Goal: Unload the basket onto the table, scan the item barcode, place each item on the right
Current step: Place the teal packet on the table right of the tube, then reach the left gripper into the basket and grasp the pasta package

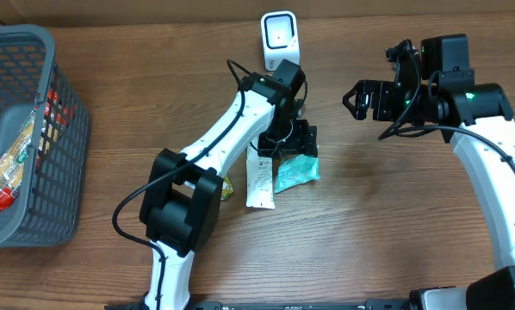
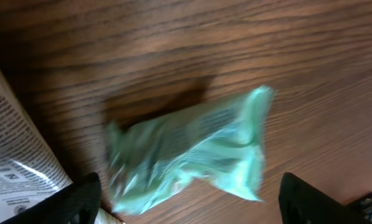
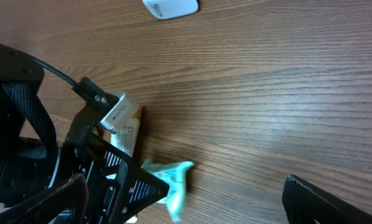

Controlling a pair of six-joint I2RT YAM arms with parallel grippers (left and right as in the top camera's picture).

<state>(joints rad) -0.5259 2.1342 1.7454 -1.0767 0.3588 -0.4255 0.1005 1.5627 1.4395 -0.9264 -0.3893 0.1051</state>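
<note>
A pale green packet (image 1: 297,171) lies on the wooden table, blurred in the left wrist view (image 2: 192,149) and partly hidden by the left arm in the right wrist view (image 3: 175,180). My left gripper (image 1: 292,145) hovers right over it, open (image 2: 195,206), both dark fingers (image 2: 80,200) well apart from the packet. The white scanner (image 1: 278,39) stands at the table's far edge, just beyond the left wrist, its base showing in the right wrist view (image 3: 170,7). My right gripper (image 1: 361,99) hangs open and empty (image 3: 186,208) to the right of the scanner.
A white printed tube (image 1: 259,182) lies touching the green one's left side (image 2: 12,158). A yellow item (image 1: 226,186) peeks from under the left arm. A grey mesh basket (image 1: 64,129) holding snack packets stands at the left edge.
</note>
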